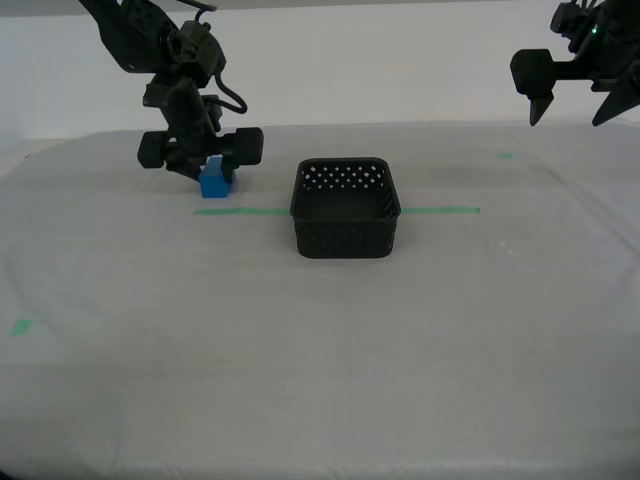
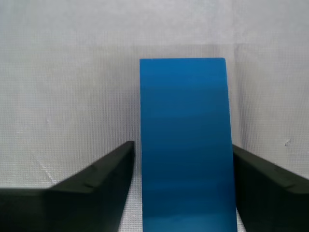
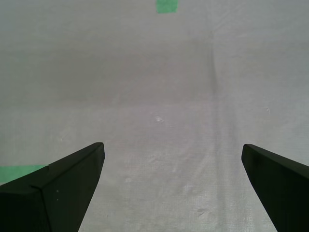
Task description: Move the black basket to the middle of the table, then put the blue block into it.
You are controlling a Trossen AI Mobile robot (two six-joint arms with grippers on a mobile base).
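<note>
Soft, even light; faint shadows; exterior view slightly hazy, no glare.

A plain robot test lab. A bare whitish table (image 1: pixel 320 350) carries green tape marks (image 1: pixel 20 327) before a blank white wall (image 1: pixel 380 70).

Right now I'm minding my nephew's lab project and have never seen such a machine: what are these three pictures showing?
It is a wheeled robot with two arms, each ending in a two-fingered gripper. One picture comes from a camera standing apart from the robot and looks across the table. The other two come from small cameras on the grippers, so you see dark fingers at their edges.

On the table stands the black basket, empty, over a green tape line. Toward the exterior view's left is the blue block. My second gripper has its fingers close on either side of it; whether it grips yet, I cannot tell. My first gripper hangs open above bare table, holding nothing.
</note>
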